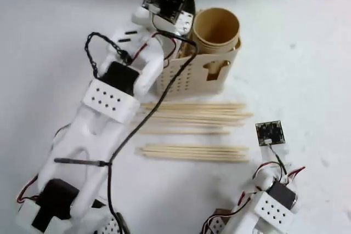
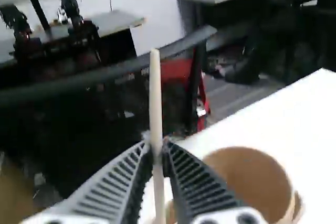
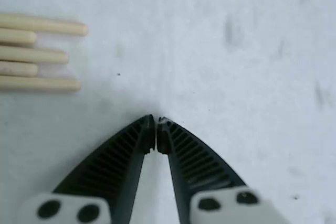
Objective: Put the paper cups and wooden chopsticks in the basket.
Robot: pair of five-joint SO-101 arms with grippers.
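Bright even light, soft faint shadows

I am logging: paper cups [image 1: 216, 26] showing tan; basket [image 1: 198, 83] cream, dotted with holes; chopsticks [image 1: 192, 152] pale beige; table [image 1: 307, 80] white; fingers [image 3: 121, 161] black, ribbed.

- We see the left arm [image 1: 107, 116] stretched out diagonally, wrist raised at the far end.
- Left gripper [image 2: 156, 149] clamps an upright chopstick [image 2: 155, 87].
- Right arm [image 1: 272, 204] tucked back; we mark the right gripper [image 3: 156, 123] tips together, empty.
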